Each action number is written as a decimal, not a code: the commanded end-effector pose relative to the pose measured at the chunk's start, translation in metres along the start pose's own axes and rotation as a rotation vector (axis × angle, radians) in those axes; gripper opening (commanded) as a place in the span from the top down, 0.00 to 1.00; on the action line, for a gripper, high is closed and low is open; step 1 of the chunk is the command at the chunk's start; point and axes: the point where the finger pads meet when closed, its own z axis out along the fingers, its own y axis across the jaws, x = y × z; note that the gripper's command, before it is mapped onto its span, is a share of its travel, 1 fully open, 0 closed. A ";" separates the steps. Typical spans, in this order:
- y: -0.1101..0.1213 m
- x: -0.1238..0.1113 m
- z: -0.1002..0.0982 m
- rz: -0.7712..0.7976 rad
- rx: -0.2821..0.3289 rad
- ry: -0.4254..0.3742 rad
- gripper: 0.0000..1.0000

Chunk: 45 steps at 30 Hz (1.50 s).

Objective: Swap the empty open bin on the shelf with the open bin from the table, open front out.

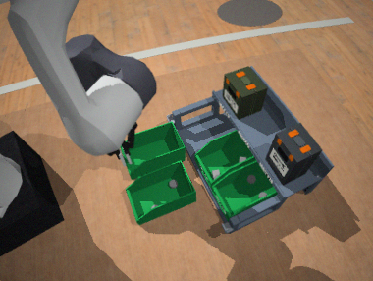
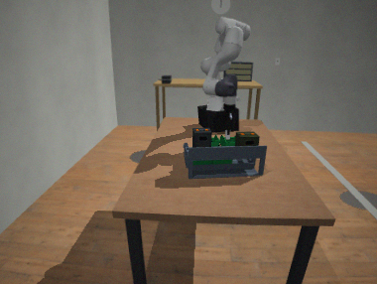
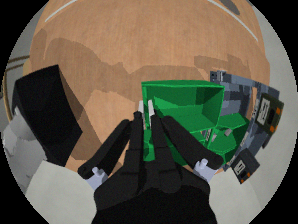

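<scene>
My gripper [image 1: 125,149] is shut on the left wall of the empty green bin [image 1: 153,147]. The bin is out of the shelf and sits over the table just left of it. I cannot tell whether its base touches the table. In the wrist view my fingertips pinch the bin's [image 3: 181,112] left wall. The green bin with small grey parts [image 1: 161,193] stands on the table right in front of the held bin. The grey shelf [image 1: 245,152] has an empty place [image 1: 198,124] at its far left end.
Two more green bins [image 1: 225,153] [image 1: 245,186] with parts sit in the shelf, open fronts out. Two dark boxes with orange marks [image 1: 244,91] [image 1: 293,153] stand on the shelf's upper board. The robot's black base [image 1: 25,196] is at the left.
</scene>
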 end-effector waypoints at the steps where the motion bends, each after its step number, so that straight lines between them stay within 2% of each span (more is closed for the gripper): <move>1: 0.003 -0.002 0.004 -0.012 -0.009 -0.006 1.00; 27: 0.004 -0.002 0.009 -0.012 -0.009 -0.006 1.00; 28: 0.004 -0.002 0.009 -0.012 -0.009 -0.006 0.43; 45: 0.004 -0.002 0.009 -0.012 -0.009 -0.006 0.43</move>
